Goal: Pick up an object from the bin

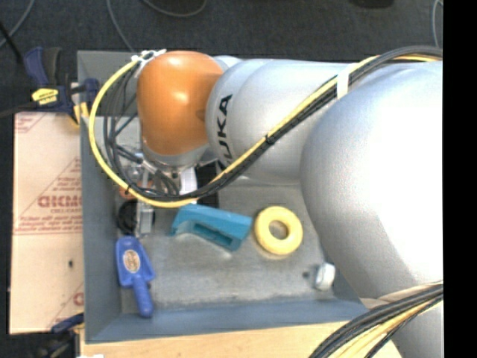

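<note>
Camera view, looking down into the bin. The gripper (pixel 144 211) hangs low beneath the orange cover (pixel 173 103) of the wrist, at the end of the arm (pixel 313 125). Its metal body is partly hidden by looping yellow and black cables (pixel 100 159), so how far open it stands cannot be told, and nothing can be seen in its hold.

- Touching or just beside the gripper, on its side away from the arm, lies a small black item (pixel 125 215), the nearest thing; its shape cannot be made out.
- Just beyond the gripper, toward the lower edge of the view, lies a blue tool (pixel 134 267) with a round badge on its head. Its handle points away from the gripper, along the bin (pixel 223 278) wall.
- Near the gripper, on its arm side, a teal plastic piece (pixel 210 226) lies flat on the bin floor.
- Further out on that same side, just past the teal piece, lies a yellow ring (pixel 278 231).
- Furthest from the gripper, a small silver-white piece (pixel 323 276) rests beside the arm's underside, well apart from the rest.
</note>
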Controlling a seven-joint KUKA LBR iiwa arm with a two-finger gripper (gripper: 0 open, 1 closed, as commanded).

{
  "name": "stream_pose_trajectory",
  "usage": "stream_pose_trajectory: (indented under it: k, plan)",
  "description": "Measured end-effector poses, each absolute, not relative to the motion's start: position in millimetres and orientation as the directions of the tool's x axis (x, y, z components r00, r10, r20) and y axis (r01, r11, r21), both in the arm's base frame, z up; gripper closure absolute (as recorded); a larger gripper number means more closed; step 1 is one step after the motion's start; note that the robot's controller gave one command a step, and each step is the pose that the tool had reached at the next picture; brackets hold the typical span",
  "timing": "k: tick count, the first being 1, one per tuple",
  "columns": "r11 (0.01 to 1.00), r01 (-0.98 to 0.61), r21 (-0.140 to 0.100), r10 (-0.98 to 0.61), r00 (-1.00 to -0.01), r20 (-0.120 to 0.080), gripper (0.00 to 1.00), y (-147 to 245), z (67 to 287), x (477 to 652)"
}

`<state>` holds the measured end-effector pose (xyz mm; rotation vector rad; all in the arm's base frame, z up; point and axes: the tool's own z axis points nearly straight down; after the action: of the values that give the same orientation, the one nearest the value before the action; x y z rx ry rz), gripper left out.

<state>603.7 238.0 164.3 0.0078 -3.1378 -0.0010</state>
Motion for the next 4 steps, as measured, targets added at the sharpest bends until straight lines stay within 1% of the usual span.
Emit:
stream_pose_trajectory:
  k: [1,2,3,4]
  plan:
    - [1.0,-0.001,0.002,-0.001,-1.0,-0.003,0.0,236.9,169.6,605.1]
    - [0.997,0.083,0.005,0.083,-0.997,-0.006,0.0,236.8,133.1,614.3]
    - [0.957,0.29,0.004,0.29,-0.957,-0.002,0.0,225.7,96.6,615.3]
    - [0.925,0.381,0.003,0.381,-0.925,-0.001,0.0,224.5,82.8,614.5]
